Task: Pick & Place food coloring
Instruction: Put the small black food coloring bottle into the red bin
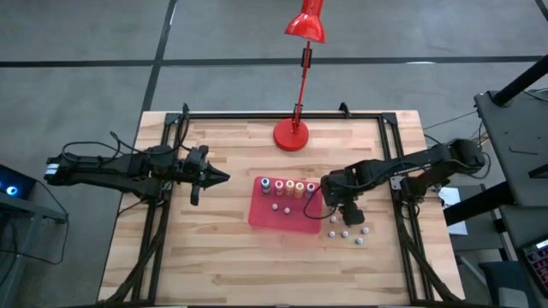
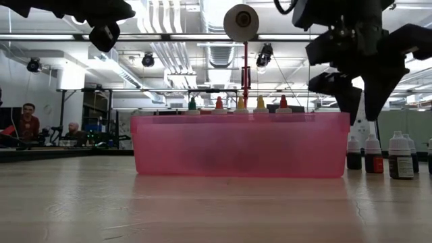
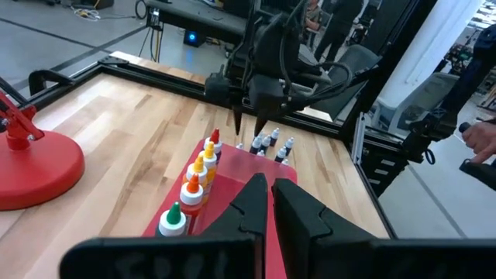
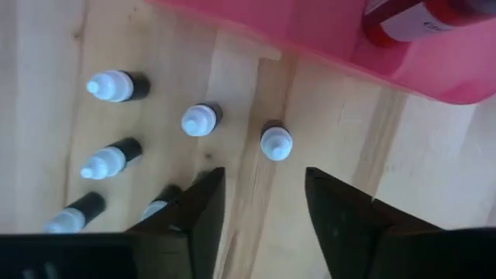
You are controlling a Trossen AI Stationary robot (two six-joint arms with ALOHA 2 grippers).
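right gripper [image 4: 260, 205]: your working hand. It hangs just off the red tray's [image 1: 261, 218] right edge, pointing down, fingers spread with bare wood between them, holding nothing.
nearest bottle [image 4: 276, 142]: white cap, dark body, standing upright on the table just ahead of the open gap in the right wrist view, beside the tray wall. Long axis vertical, so I'd say you come straight down over the cap.
loose bottles [image 1: 347, 233]: the rest of the white-capped group stands on the wood right of the tray, close together but apart from each other, with two more in the tray. The ones nearest the fingers sit tight to one finger, so you risk clipping a neighbour.
tray row [image 1: 289, 186]: five bottles with coloured caps stand in a line along the tray's far side, beyond the gripper. From the look of it, the next one goes in front of that row, beside the two small white-capped bottles.
left gripper [image 1: 224, 177]: closed, empty, parked well left of the tray with its tip aimed at it. It's far from the loose bottles; leave it waiting.
nearer arm: right, clearly.
red lamp [image 1: 295, 133]: base at the far table edge, clear of your path.
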